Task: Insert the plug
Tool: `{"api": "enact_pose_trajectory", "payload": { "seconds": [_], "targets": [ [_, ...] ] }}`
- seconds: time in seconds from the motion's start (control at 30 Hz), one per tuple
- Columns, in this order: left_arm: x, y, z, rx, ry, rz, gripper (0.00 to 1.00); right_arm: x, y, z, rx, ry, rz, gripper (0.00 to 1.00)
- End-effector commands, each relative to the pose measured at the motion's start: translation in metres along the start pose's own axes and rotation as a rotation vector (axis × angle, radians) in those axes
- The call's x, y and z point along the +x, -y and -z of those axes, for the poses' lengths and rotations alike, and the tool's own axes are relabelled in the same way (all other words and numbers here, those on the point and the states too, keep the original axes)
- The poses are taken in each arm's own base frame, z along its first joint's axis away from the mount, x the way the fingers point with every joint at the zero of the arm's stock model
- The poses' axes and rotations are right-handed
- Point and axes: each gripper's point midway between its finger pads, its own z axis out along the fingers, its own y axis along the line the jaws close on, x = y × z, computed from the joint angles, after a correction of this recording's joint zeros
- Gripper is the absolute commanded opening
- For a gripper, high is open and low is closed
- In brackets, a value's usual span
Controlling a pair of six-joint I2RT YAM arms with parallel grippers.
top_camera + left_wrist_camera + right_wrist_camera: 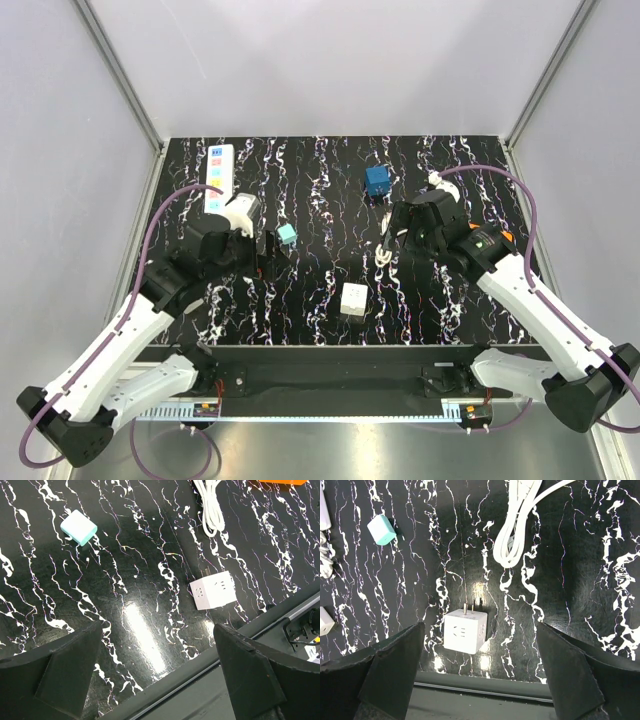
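A white power strip (218,175) with coloured sockets lies at the far left of the black marbled table. A white cube plug (353,299) lies near the front middle, its prongs pointing away from the front edge; it shows in the right wrist view (465,631) and the left wrist view (214,590). A small teal plug (287,234) lies left of centre. My left gripper (264,252) is open and empty, left of the cube (157,680). My right gripper (392,235) is open and empty, above the table beyond the cube (480,675).
A blue cube (377,180) stands at the back middle. A coiled white cable (384,255) lies by my right gripper and shows in the right wrist view (517,525). A white part of my left arm shows beside the strip. The table's front rail (330,352) runs just past the cube plug.
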Motion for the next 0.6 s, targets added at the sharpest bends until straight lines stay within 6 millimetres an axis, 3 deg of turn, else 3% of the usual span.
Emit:
{"api": "enact_pose_trajectory", "payload": {
  "seconds": [0.0,0.2,0.37,0.5,0.57],
  "targets": [
    [-0.017,0.003,0.002,0.006,0.06,-0.01,0.99,-0.019,-0.009,0.006,-0.028,0.073,-0.005,1.0],
    [-0.003,0.009,-0.013,0.051,-0.028,-0.051,0.99,-0.008,-0.006,0.013,-0.049,0.056,-0.068,1.0],
    [0.008,0.018,-0.038,0.037,-0.138,-0.106,0.97,0.015,0.005,0.017,-0.07,0.022,-0.107,1.0],
    [0.028,0.043,-0.06,0.03,-0.239,-0.163,0.99,0.031,0.014,0.017,-0.074,-0.003,-0.105,1.0],
    [0.034,0.054,-0.073,0.028,-0.277,-0.17,0.99,0.029,0.016,0.024,-0.089,0.022,-0.107,1.0]
  ]
}}
